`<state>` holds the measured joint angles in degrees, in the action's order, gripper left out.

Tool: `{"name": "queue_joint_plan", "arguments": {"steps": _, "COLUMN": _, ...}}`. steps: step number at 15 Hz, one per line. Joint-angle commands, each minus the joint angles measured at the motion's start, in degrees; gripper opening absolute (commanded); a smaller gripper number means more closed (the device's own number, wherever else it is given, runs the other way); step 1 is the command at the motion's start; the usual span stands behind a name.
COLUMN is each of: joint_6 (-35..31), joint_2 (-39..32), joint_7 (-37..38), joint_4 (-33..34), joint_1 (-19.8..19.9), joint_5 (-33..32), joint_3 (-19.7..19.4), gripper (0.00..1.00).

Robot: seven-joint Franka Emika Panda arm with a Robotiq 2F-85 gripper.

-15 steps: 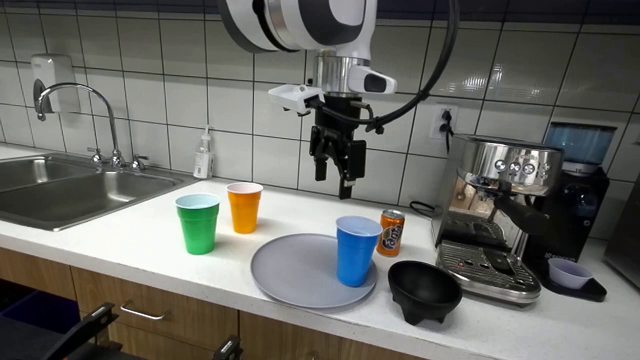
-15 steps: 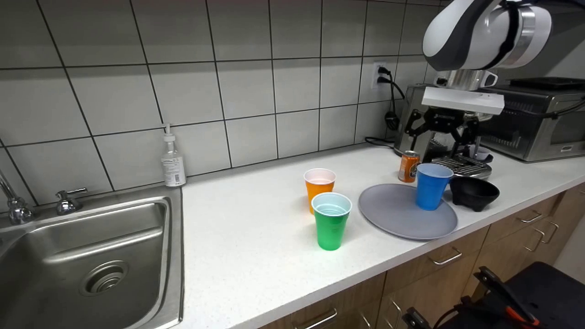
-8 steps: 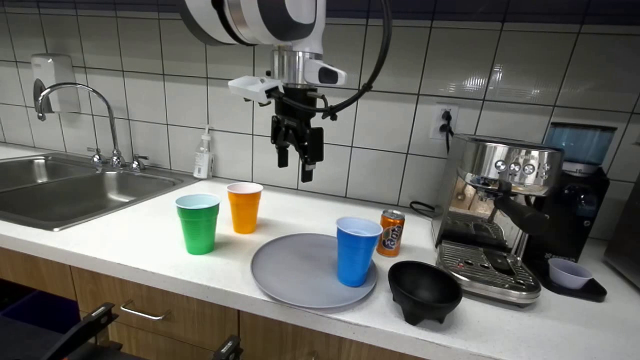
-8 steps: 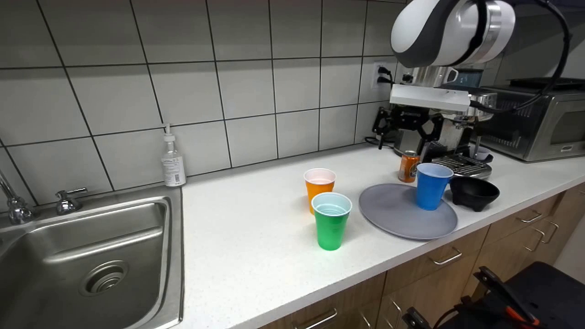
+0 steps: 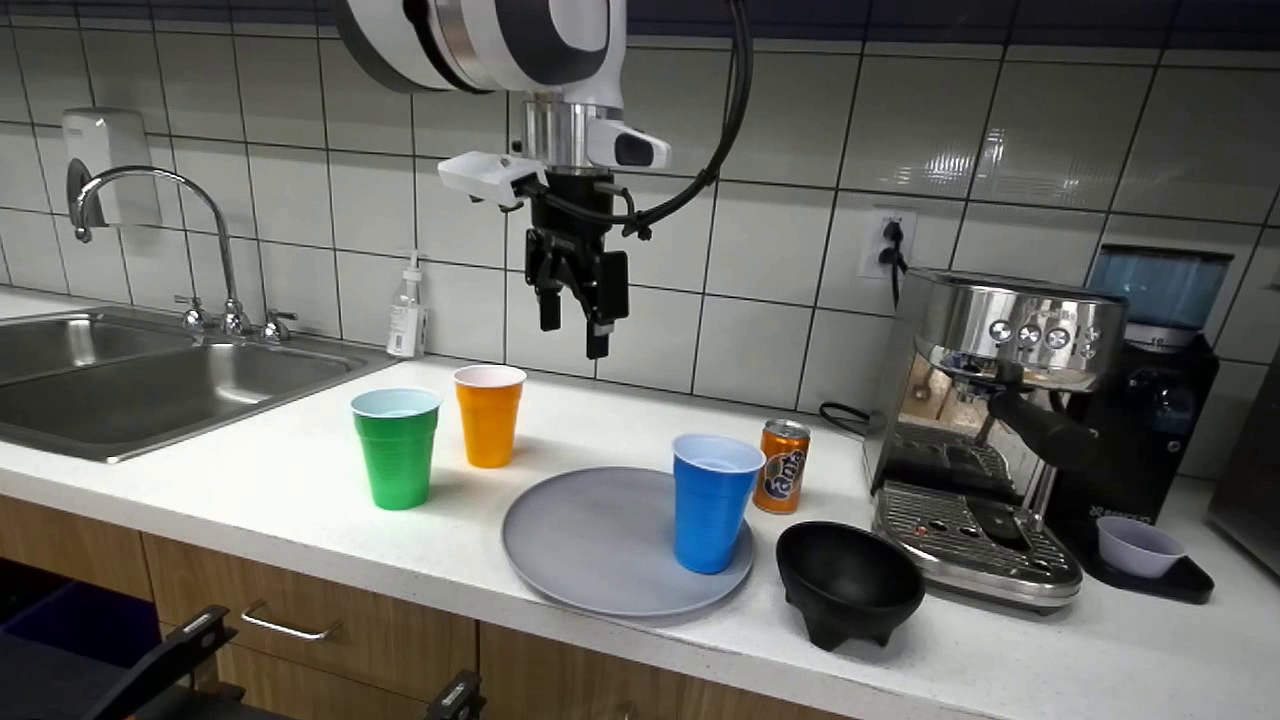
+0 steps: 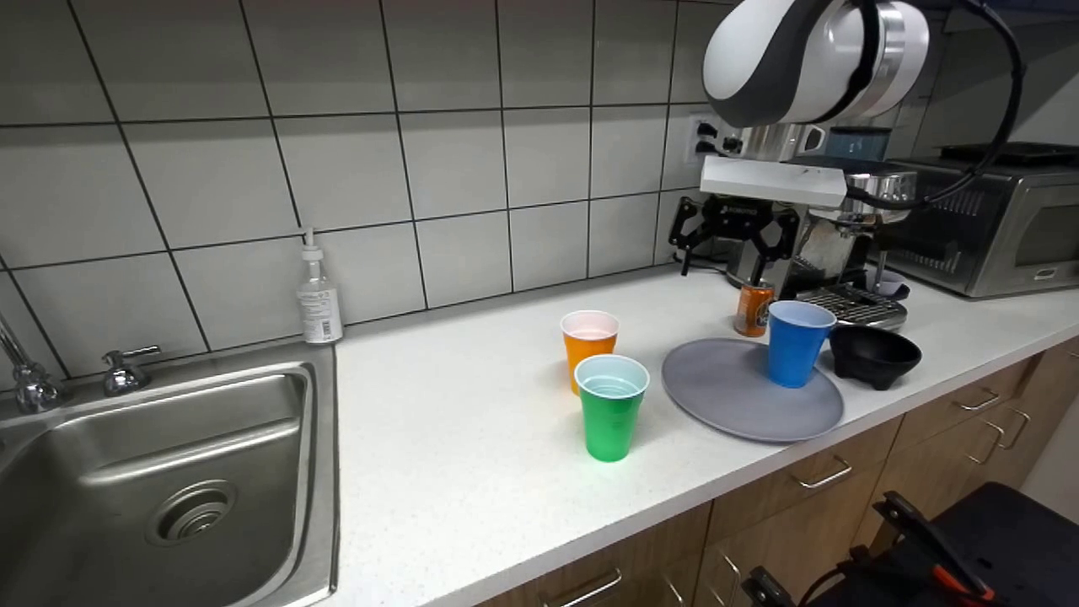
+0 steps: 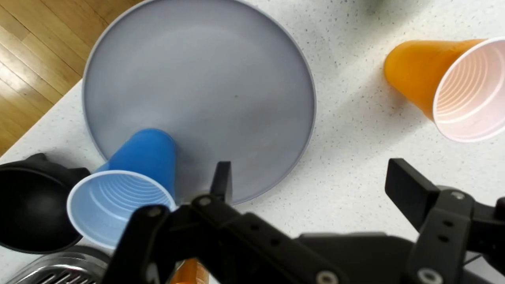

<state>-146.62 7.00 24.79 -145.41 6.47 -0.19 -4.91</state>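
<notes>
Gray plate (image 7: 197,71) lies flat on the counter (image 7: 339,185), below and to one side of our gripper (image 7: 309,169). We find a blue cup (image 7: 142,157) standing near the plate's rim on its narrow base, presumably kept steady by the flatness beneath. Our gripper hangs above, pointing down, its fingers wide apart with nothing between them; probably this pose keeps the scene below in our wrist view. On the gripper's opposite side, lower than its fingers, stands an orange cup (image 7: 422,75). Farther out, past the blue cup, a black bowl (image 7: 31,205) rests on stubby feet that likely keep it level.

The wrist view shows ringed inner walls and makes both cups look tipped, whereas both exterior views show them upright; we blame the viewing angle. From the wrist we cannot make out the green cup (image 5: 397,450), which stands near the orange one, farther from our gripper. An orange can (image 5: 781,466), mostly hidden there by the gripper, shows nearly whole in an exterior view.
</notes>
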Motion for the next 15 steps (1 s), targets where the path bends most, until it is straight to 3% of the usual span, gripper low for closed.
{"name": "queue_joint_plan", "arguments": {"steps": 1, "joint_6": -3.00, "joint_2": -2.85, "joint_7": -2.48, "joint_4": 2.14, "joint_1": 0.18, "joint_5": 0.58, "joint_3": 0.23, "gripper": 1.00}}
{"name": "queue_joint_plan", "arguments": {"steps": 8, "joint_6": -3.93, "joint_2": -8.98, "joint_7": -12.54, "joint_4": 6.79, "joint_1": -1.55, "joint_5": 3.34, "joint_3": 0.43, "gripper": 1.00}}
{"name": "queue_joint_plan", "arguments": {"steps": 15, "joint_6": -3.55, "joint_2": -13.30, "joint_7": -16.09, "joint_4": 10.53, "joint_1": -4.29, "joint_5": 4.51, "joint_3": 2.41, "gripper": 1.00}}
